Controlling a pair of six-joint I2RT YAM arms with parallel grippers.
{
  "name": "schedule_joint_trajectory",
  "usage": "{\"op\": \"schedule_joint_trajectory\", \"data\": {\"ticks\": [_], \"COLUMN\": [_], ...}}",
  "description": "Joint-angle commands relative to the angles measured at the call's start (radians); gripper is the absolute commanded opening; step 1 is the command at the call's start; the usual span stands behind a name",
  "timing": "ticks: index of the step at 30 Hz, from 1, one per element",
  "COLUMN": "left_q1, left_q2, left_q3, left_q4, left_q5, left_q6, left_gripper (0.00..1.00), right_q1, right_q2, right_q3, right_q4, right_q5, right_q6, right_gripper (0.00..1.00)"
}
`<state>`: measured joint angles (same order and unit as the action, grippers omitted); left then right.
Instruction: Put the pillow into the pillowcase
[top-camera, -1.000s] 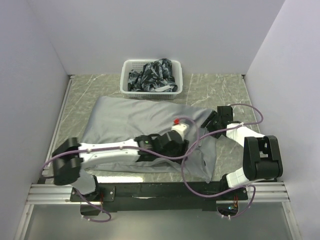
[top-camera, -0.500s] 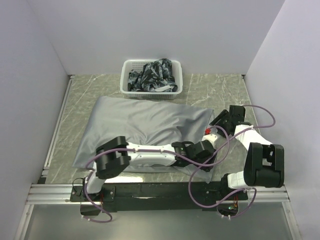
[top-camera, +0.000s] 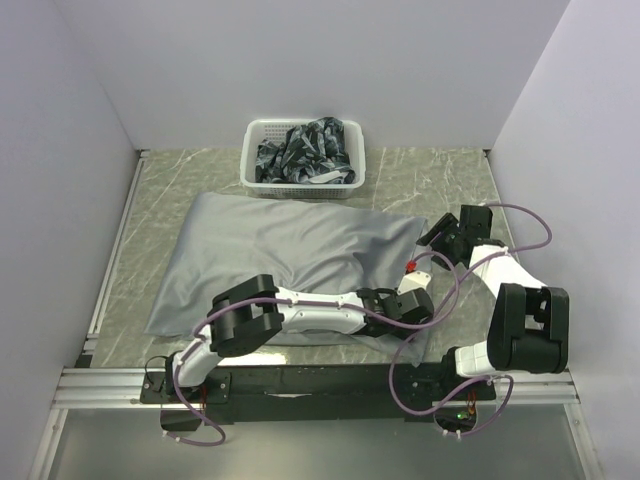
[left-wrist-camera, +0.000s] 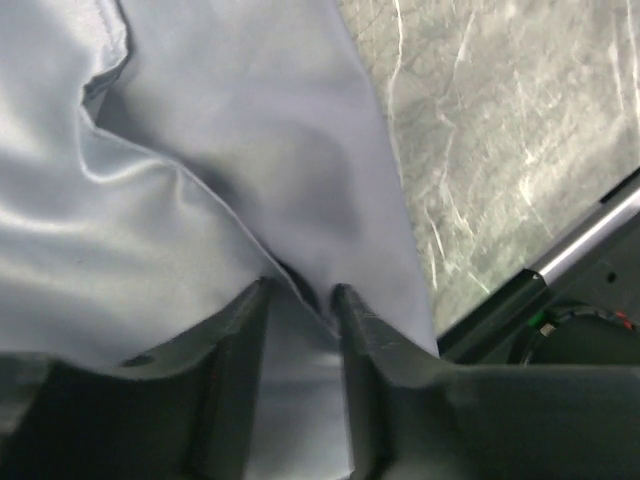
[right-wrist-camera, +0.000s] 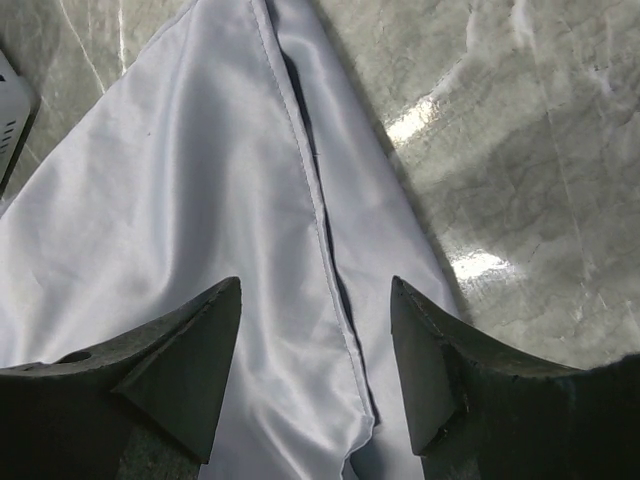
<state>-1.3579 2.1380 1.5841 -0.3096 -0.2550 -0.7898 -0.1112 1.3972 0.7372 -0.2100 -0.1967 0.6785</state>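
Observation:
The grey pillowcase lies bulging across the middle of the table. The pillow is hidden; no cream fabric shows in any view. My left gripper is at the pillowcase's near right corner; in the left wrist view its jaws stand close together with a fold of the grey fabric between them. My right gripper is open just above the pillowcase's right edge. In the right wrist view its fingers straddle the stitched hem and the slit of the grey fabric without touching it.
A white basket with a dark patterned cloth stands at the back, just beyond the pillowcase. Marbled table shows to the right. The metal rail at the near edge is close to my left gripper. Cables loop around both arms.
My left arm swung from the pillowcase's middle to its near right corner. The pillowcase's right end drew in and smoothed out. My right gripper shifted slightly right and back.

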Motion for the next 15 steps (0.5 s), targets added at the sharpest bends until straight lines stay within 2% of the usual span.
{"op": "schedule_joint_trajectory", "data": {"ticks": [1,4,7,12,15], "left_q1": [-0.035,-0.038,-0.040,-0.049,-0.049], "left_q2": [0.060,0.057,0.010,-0.125,-0.154], "left_q3": [0.031,0.028,-0.016,-0.125,-0.167], "left_q4": [-0.036,-0.029,-0.007,0.067,0.093], "left_q5": [-0.009,0.006,0.025,0.048,0.066], "left_q6": [-0.011,-0.008,-0.005,0.000,0.000], "left_gripper": [0.31,0.13,0.01,0.01,0.01], "right_q1": [-0.001,-0.002,-0.001,0.002,0.005], "right_q2": [0.019,0.049,0.086,0.166,0.218], "right_q3": [0.056,0.076,0.096,0.134,0.168], "right_q4": [0.009,0.006,0.012,0.030,0.038], "right_q5": [-0.015,-0.012,-0.006,0.014,0.020], "right_q6": [-0.020,-0.030,-0.034,-0.020,-0.007], "right_gripper": [0.68,0.68,0.68,0.67,0.63]}}
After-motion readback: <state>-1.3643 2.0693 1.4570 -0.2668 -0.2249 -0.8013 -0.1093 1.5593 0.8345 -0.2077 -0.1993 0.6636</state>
